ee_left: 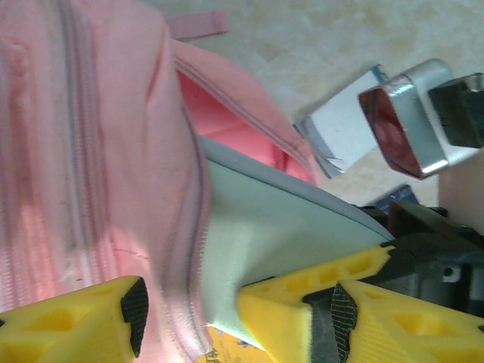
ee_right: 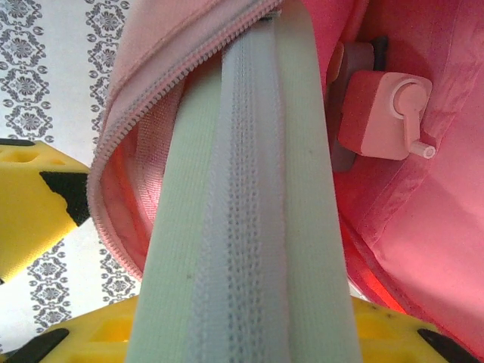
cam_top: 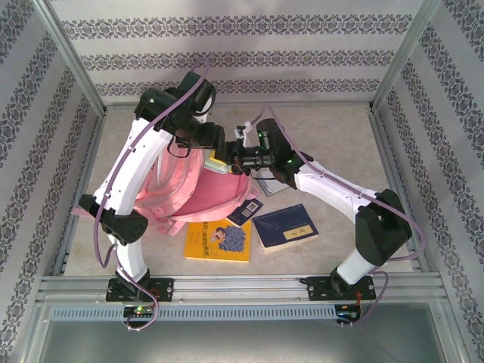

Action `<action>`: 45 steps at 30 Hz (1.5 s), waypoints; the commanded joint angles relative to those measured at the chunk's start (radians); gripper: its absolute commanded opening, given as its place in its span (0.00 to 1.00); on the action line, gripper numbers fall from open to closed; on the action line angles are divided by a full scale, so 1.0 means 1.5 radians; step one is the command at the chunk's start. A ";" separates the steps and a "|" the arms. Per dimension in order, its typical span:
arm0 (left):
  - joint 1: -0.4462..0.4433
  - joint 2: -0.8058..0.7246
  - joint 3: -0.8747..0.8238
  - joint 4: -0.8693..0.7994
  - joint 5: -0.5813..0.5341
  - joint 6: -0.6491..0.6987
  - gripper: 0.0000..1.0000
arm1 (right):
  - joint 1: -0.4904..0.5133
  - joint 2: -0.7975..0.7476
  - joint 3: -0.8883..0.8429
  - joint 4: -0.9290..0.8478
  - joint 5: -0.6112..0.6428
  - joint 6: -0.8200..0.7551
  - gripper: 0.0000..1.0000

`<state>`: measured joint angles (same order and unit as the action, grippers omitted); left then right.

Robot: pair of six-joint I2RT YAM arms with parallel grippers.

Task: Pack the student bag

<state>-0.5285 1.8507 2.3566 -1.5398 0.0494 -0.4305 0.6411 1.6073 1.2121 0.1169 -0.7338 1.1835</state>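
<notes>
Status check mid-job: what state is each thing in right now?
Backpack: main zip open, standing on the table.
Pouch: zipped shut, partly inside the backpack.
Right gripper: shut on the pouch.
Left gripper: open, astride the backpack's rim.
Yellow book: closed, flat on the table.
Blue book: closed, flat on the table.

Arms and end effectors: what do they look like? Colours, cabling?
The left arm and right arm have white links, black joint housings and loose purple cables. Their end effector fingers are yellow blocks with cut-out pockets and black textured pads.
</notes>
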 commanded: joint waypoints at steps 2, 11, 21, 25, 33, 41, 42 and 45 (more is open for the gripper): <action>-0.013 -0.003 0.005 -0.072 -0.097 -0.011 0.65 | 0.018 -0.001 -0.005 0.089 -0.013 -0.002 0.27; -0.016 0.001 -0.037 -0.061 -0.132 -0.004 0.58 | 0.024 0.006 -0.017 0.115 -0.012 0.013 0.25; -0.014 0.018 -0.059 0.018 -0.049 0.028 0.12 | 0.027 0.007 -0.026 0.128 -0.008 0.017 0.24; -0.002 -0.018 -0.101 0.079 0.018 0.039 0.00 | 0.026 0.000 -0.033 0.123 -0.003 0.008 0.23; 0.005 -0.044 0.020 0.009 -0.007 0.106 0.00 | 0.008 -0.036 -0.036 -0.032 0.040 -0.123 0.23; 0.006 -0.118 0.040 -0.009 -0.055 0.160 0.00 | -0.007 -0.036 -0.034 -0.182 0.070 -0.232 0.23; 0.006 -0.127 0.038 -0.008 -0.059 0.164 0.00 | -0.007 -0.034 -0.029 -0.204 0.081 -0.248 0.23; 0.006 -0.152 0.014 0.001 -0.027 0.199 0.00 | -0.006 -0.026 -0.009 -0.254 0.111 -0.279 0.22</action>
<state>-0.5217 1.6897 2.3634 -1.5837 -0.0032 -0.2108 0.6365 1.5650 1.1557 -0.1677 -0.6201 0.8577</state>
